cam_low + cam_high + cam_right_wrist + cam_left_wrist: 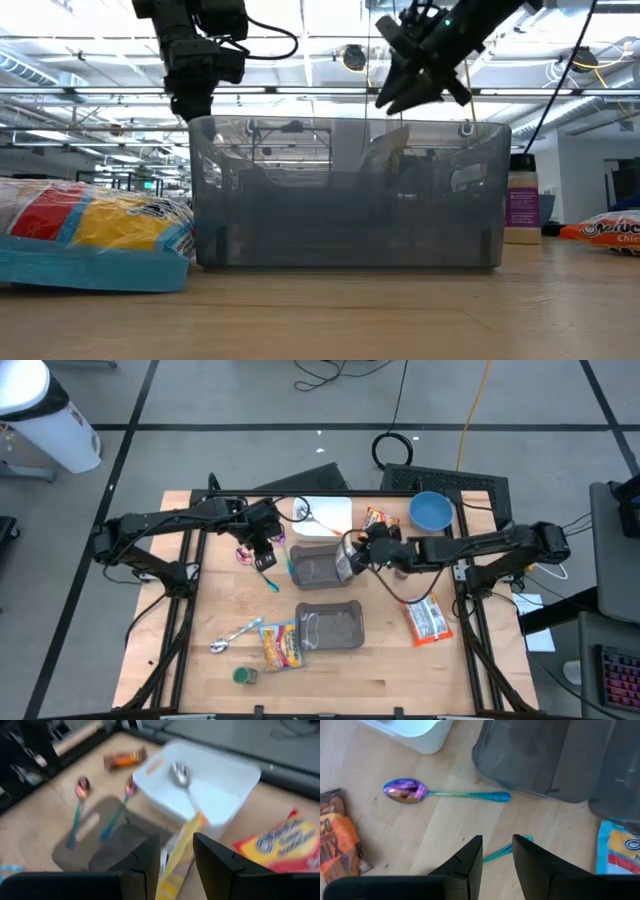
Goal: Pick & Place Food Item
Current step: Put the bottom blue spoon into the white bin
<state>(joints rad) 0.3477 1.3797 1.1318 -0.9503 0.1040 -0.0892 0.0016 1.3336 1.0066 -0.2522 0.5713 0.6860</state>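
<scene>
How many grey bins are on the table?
2. One grey bin lies mid-table, next to the white bin. The other lies closer to the table's near edge, beside the yellow snack packet. None seems hidden.

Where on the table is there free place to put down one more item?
The table is bare along its near edge, right of the green jar, below the orange snack packet. Also bare: the left side beside the silver spoon. Around both grey bins it is crowded.
</scene>
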